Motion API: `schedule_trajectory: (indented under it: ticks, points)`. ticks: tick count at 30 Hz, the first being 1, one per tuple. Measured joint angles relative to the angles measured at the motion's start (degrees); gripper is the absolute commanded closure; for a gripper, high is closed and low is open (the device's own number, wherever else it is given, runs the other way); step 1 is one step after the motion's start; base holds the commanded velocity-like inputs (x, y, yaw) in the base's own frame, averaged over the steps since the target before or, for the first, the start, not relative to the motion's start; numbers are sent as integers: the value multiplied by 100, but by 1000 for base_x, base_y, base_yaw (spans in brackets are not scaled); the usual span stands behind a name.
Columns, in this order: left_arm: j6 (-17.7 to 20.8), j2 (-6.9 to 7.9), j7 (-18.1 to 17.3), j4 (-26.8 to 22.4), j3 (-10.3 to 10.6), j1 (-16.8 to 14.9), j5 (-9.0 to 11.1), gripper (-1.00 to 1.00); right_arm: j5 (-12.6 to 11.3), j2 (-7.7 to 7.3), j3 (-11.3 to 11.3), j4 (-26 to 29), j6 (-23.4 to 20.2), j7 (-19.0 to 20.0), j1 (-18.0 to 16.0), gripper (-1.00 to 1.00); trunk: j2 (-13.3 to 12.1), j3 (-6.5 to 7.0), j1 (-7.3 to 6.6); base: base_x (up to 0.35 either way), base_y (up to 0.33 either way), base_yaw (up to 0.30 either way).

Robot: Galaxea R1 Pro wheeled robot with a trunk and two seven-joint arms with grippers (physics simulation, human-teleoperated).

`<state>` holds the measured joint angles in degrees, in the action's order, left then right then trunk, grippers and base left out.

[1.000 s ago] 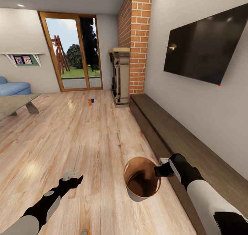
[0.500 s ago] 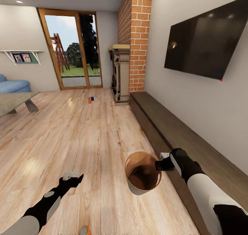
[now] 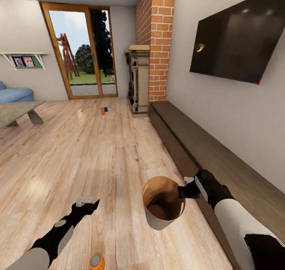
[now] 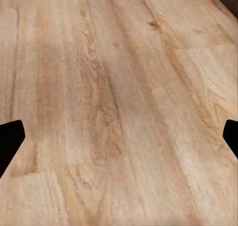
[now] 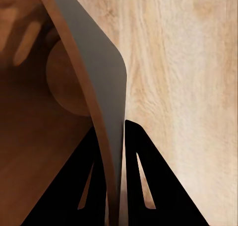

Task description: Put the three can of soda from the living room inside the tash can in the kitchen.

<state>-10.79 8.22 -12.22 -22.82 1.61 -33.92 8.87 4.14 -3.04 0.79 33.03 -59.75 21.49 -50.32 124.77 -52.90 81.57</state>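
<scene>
— Well, what's nearest?
— An orange, silver-topped can (image 3: 96, 261) at bottom centre; the left gripper (image 3: 88, 202) gapes over grainy planks (image 4: 119, 87).
— And the right gripper (image 5: 115, 176)?
— Pinching the tapered bucket's (image 3: 163, 204) thin rim; its wrist view shows the coppery interior.
— Farther?
— Two cans (image 3: 104, 110) upper-centre, near the brick fireplace (image 3: 139, 84).

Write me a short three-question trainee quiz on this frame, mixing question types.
1. True or false: the right tool grips the bucket by its rim.
2. How many cans stand far off on the floor near the glass doors? A) none B) two C) four
3. Fill in: the left tool holds ____.

Key: 1 true. 2 B: an orange can and a blue can. 3 nothing; it is open.
</scene>
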Motion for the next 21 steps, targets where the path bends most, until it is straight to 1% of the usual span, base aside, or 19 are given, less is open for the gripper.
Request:
schedule_trajectory:
  ticks: [5, 11, 17, 20, 21]
  points:
    - [-58, -15, 0, 1, 2, 5, -1, -100, 29, -2, 2, -1, 4, -3, 3, 100, 201, -133, 110, 0, 0, 76]
    - [-118, -20, 9, 4, 1, 8, -1, -100, -3, 9, 15, -5, 0, 0, 7, 100, 441, -293, 242, 0, 0, 89]
    - [-133, -17, 157, 4, 5, 9, -4, -100, 21, 12, 30, -5, 2, -1, 3, 100, 682, -453, 373, 0, 0, 96]
    - [-139, -20, 235, 5, 9, 9, -8, -100, 56, 11, 30, -19, 6, -19, -85, 100, 802, -532, 439, 0, 0, 109]
    - [-140, -27, 254, 6, 11, 9, -16, -100, 61, -4, 38, -141, 0, -29, -234, 100, 842, -559, 461, 0, 0, 115]
